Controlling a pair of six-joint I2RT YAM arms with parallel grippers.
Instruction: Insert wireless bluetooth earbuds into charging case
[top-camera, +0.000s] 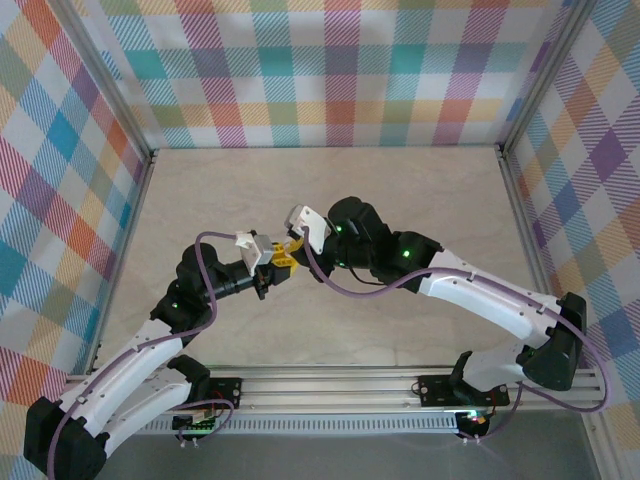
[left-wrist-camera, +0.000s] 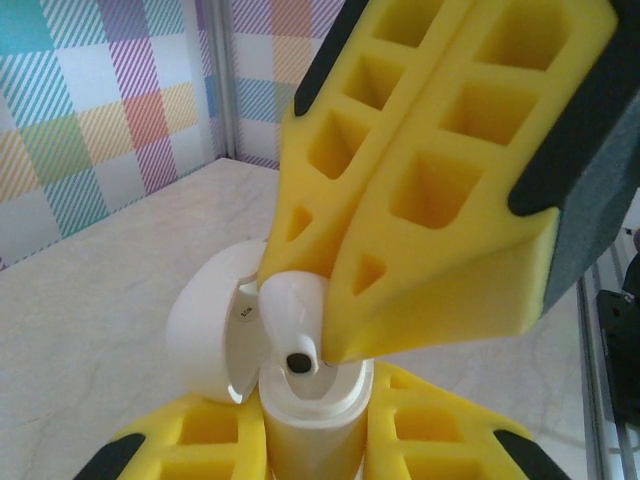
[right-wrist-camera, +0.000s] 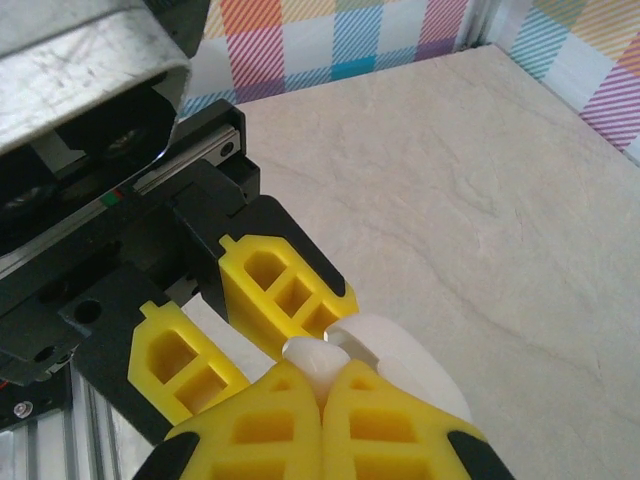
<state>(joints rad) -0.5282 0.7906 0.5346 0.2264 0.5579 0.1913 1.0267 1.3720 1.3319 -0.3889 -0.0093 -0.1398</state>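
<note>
White earbud (left-wrist-camera: 292, 318) pinched tight in right gripper (right-wrist-camera: 322, 390) | left gripper (left-wrist-camera: 318, 428) clamped on case (left-wrist-camera: 208, 338) | looks light, slick, tiny: best gripped by the head, stem free

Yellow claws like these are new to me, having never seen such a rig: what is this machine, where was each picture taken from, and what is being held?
These are two robot arms bolted at the near edge of a pale table, each ending in a two-finger gripper with yellow fingers. The top picture looks down from above and behind the arms. The other two come from a camera on each wrist. The left gripper is shut on a white charging case with its lid open. The right gripper pinches a white earbud right at the case's opening.
</note>
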